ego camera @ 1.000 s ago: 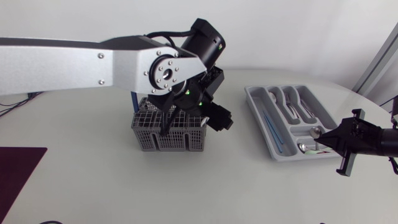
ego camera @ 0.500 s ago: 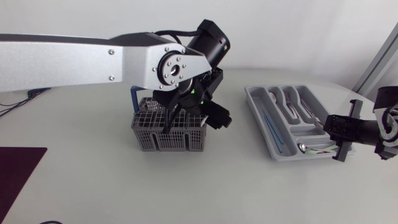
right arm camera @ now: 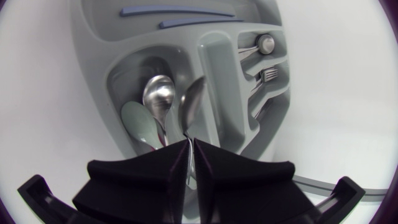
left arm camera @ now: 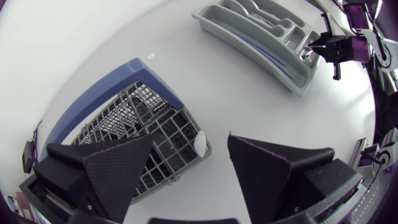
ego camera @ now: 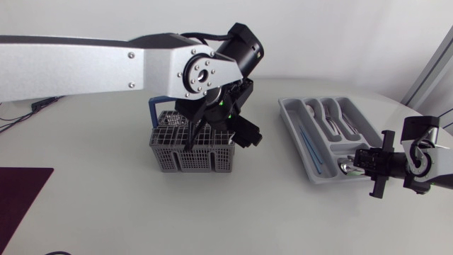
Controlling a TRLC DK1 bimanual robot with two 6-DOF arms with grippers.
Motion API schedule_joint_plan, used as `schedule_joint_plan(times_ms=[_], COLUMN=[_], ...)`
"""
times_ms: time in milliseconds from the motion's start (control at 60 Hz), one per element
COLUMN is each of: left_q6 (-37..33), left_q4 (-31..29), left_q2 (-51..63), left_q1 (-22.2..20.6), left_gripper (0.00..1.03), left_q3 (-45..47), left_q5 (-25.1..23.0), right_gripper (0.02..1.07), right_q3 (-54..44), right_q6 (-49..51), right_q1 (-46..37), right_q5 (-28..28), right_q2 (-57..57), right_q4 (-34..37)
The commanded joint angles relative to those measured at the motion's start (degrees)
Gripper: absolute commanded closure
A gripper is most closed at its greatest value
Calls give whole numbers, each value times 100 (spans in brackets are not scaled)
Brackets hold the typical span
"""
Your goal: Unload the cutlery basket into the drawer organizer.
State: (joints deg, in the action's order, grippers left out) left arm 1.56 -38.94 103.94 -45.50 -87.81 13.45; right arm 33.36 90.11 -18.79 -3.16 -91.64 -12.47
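Two grippers in head view: left gripper (ego camera: 218,134) over the cutlery basket (ego camera: 191,150) mid-table, right gripper (ego camera: 357,161) at the organizer (ego camera: 294,120) end. Left wrist: fingers wide apart above basket. Right wrist: fingers clamped on spoon (right arm camera: 191,102) handle, bowl in organizer's end compartment w/ other spoons (right arm camera: 158,93).

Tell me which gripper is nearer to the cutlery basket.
Left. The left gripper hangs open just above the cutlery basket; the right gripper is far off at the drawer organizer, shut on a spoon.
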Motion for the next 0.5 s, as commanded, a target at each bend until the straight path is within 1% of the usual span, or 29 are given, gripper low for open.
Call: schedule_joint_plan(times_ms=[0,50,117,150,250,367,433,483], left_q6=[143,160,169,169,169,195,213,248], left_q4=[-61,-61,-61,-61,-61,-61,-61,-52], left_q2=[126,144,162,179,170,162,162,170], left_q1=[23,23,14,23,32,41,14,-12], left_gripper=[12,12,12,12,12,12,12,12], left_q3=[-184,-193,-201,-201,-201,-193,-175,-175], left_q5=[43,61,158,166,219,246,386,456], right_gripper=[56,37,18,12,7,7,7,7], right_q3=[-208,-252,-287,-295,-243,56,241,329], right_q6=[183,192,183,156,95,-327,-687,-916], right_q1=[33,33,33,24,-55,-125,-134,-134], right_q5=[35,35,35,26,-62,-379,-563,-607], right_q2=[49,137,287,383,708,1192,1429,1499], right_q4=[-98,-89,-63,-54,96,728,1106,1265])
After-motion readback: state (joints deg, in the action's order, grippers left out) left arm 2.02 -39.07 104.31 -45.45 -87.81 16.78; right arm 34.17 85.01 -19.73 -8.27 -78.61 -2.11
